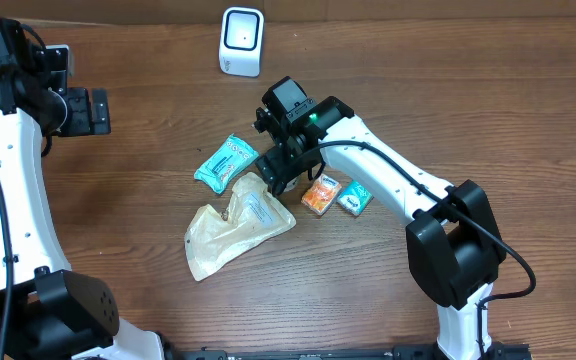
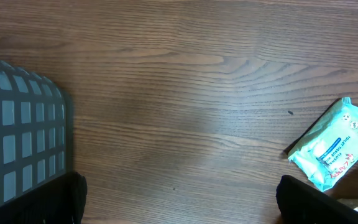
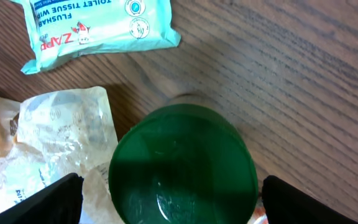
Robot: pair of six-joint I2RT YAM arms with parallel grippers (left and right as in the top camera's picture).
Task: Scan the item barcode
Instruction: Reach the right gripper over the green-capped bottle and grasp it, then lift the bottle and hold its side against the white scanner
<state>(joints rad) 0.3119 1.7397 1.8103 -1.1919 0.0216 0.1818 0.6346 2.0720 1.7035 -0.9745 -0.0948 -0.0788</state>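
The right claw (image 3: 173, 196) stands wide, one finger on either side of the green round container (image 3: 182, 162), which sits directly beneath it and between the fingers, apparently not yet squeezed. The container seems upright, its long axis pointing up into the claw. The left claw (image 2: 182, 196), also wide and empty, is well apart, so the right arm is nearer. The scanner (image 1: 242, 40) lies beyond the right claw
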